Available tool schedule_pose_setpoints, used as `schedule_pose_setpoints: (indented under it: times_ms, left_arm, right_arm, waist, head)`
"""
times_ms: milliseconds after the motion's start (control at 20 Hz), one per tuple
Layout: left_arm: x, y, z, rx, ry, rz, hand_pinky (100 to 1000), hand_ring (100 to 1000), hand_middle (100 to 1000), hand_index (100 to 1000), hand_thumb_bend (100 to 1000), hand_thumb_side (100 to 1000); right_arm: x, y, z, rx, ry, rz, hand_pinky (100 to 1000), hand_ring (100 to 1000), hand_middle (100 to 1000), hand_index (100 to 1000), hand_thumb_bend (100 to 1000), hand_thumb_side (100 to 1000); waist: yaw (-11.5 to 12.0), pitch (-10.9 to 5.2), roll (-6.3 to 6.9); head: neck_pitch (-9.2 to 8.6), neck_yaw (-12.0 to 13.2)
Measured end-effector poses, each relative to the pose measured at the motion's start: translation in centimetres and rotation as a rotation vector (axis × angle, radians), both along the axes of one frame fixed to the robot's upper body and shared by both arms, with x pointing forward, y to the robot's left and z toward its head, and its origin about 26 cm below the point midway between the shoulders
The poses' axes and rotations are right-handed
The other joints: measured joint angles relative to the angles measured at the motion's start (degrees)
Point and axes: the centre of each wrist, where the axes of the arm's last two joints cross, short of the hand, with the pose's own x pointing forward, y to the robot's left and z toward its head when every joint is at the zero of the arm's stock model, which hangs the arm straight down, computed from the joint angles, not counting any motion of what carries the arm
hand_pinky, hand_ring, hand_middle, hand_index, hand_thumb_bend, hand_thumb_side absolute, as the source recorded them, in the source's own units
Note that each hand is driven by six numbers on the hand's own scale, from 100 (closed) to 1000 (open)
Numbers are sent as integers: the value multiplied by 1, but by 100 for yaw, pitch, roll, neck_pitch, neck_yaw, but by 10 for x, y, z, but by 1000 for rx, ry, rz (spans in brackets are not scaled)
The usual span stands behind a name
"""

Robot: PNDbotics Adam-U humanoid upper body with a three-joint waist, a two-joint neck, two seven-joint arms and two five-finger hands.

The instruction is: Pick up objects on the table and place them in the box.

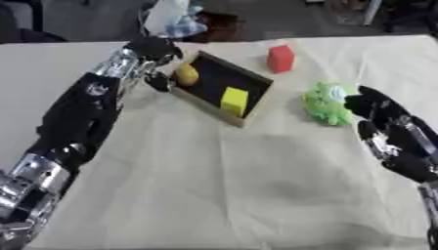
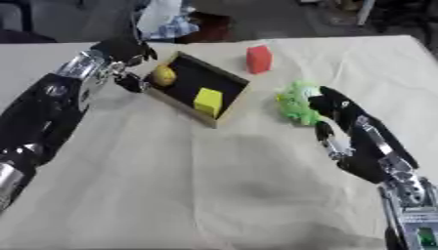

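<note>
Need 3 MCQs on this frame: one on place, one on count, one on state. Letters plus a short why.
1. Where is the red block?
A. inside the box
B. on the table beyond the box
C. in the left hand

2. How many things lie in the box?
A. none
B. two
C. four

3. What is the right hand doing?
A. resting flat near a lower corner
B. holding the red block
C. reaching at the green toy

Key:
1 B: the red block stands on the cloth past the box's far side, apart from it.
2 B: a yellow block and a round yellow thing sit on the dark floor of the box.
3 C: the right hand is at the toy's right side; the toy lies on the table.

The left hand is at the box's left end.
</note>
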Motion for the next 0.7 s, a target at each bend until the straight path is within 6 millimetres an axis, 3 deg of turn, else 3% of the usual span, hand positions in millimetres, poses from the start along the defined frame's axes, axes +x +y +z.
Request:
schedule_pose_setpoints:
  times_ms: [300,550,700]
  left_arm:
    - [-14,18,17,-137,-73,-47,732,626,656,825,100,246]
    - [-45,35,31,-322,-125,-119,750,603,627,813,100,249]
    - [-72,42,31,-474,-125,-165,768,601,621,810,100,368]
  right_arm:
    - [9,2,8,-15,-19,7,946,902,856,1000,100,504]
    - [38,1,31,-125,-71,30,940,907,872,1000,100,462]
    - [62,-2,45,-242,-99,28,936,917,891,1000,100,468]
  waist:
    - [100,0,-1]
    - [199,0,-1]
    - [245,0,-1]
  head:
    - [0,-27]
    - [0,-96]
    - [0,-140]
